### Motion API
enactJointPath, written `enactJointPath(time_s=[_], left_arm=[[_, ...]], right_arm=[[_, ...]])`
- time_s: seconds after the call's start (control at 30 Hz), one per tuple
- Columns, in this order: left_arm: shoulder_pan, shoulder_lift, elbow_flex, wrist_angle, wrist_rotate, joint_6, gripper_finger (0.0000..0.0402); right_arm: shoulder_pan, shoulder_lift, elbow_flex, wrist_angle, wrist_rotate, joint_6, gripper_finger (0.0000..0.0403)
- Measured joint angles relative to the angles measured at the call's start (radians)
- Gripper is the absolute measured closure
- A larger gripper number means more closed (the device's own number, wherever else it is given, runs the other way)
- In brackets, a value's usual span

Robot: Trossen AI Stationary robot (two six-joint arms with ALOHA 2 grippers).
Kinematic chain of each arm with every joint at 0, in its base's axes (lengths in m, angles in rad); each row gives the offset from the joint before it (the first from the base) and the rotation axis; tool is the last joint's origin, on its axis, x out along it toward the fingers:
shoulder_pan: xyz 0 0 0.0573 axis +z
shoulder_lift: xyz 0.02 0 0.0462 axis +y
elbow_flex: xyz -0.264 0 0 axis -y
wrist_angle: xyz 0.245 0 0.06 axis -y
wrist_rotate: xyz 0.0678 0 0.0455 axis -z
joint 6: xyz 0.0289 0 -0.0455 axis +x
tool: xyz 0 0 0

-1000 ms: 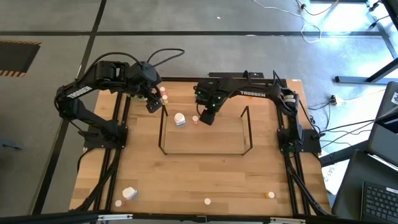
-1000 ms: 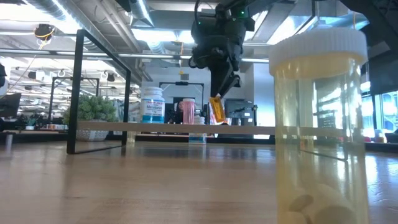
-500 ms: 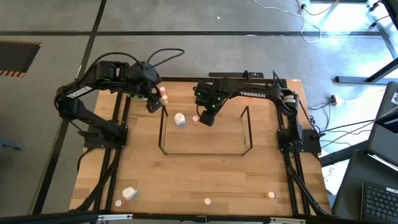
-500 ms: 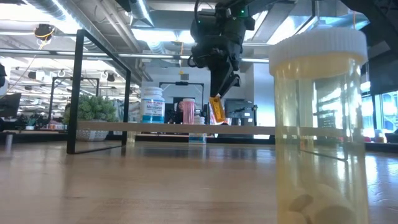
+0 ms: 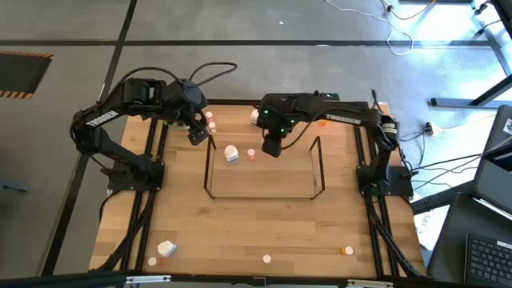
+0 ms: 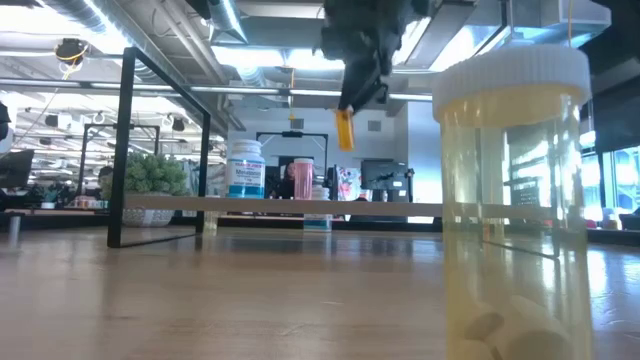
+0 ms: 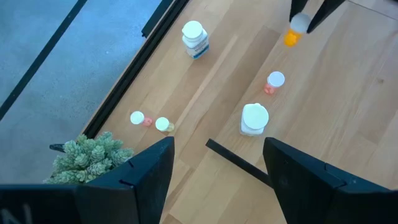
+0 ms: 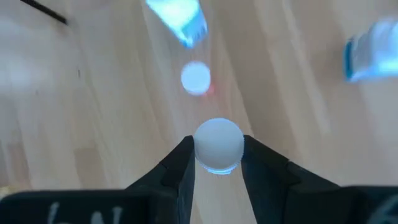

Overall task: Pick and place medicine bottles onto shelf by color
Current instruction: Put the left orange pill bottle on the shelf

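Right claw (image 5: pixel 273 149): clamped on a small orange bottle (image 6: pixel 343 130), held above the shelf (image 5: pixel 318 194). On the shelf: large white bottle (image 5: pixel 231 154), pink bottle (image 5: pixel 251 154). Left claw (image 7: pixel 217 168): fingers apart, beside a plant (image 7: pixel 87 155). A cream bottle (image 6: pixel 515 200), apparently nearest, blocks much of the low view.

A grey concrete floor (image 5: pixel 72 32) marked with dark lines is seen around the table; ceiling strip lights (image 6: pixel 235 40), exposed ducts (image 6: pixel 90 25) and distant desks with monitors (image 6: pixel 385 178) are shown behind
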Motion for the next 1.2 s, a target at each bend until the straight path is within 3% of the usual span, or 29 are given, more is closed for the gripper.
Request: enactJointPath(time_s=[0.4, 0.77, 1.2], left_arm=[[-0.043, 0.0, 0.0, -0.001, 0.0, -0.002, 0.016], [-0.066, 0.0, 0.0, -0.001, 0.0, -0.002, 0.016], [-0.066, 0.0, 0.0, 0.0, 0.0, -0.002, 0.016]], right_arm=[[0.004, -0.046, -0.009, 0.066, 0.038, -0.006, 0.0286], [0.016, -0.099, -0.172, 0.154, 0.03, 0.051, 0.0286], [0.026, -0.235, -0.476, 0.507, -0.016, 0.095, 0.0286]])
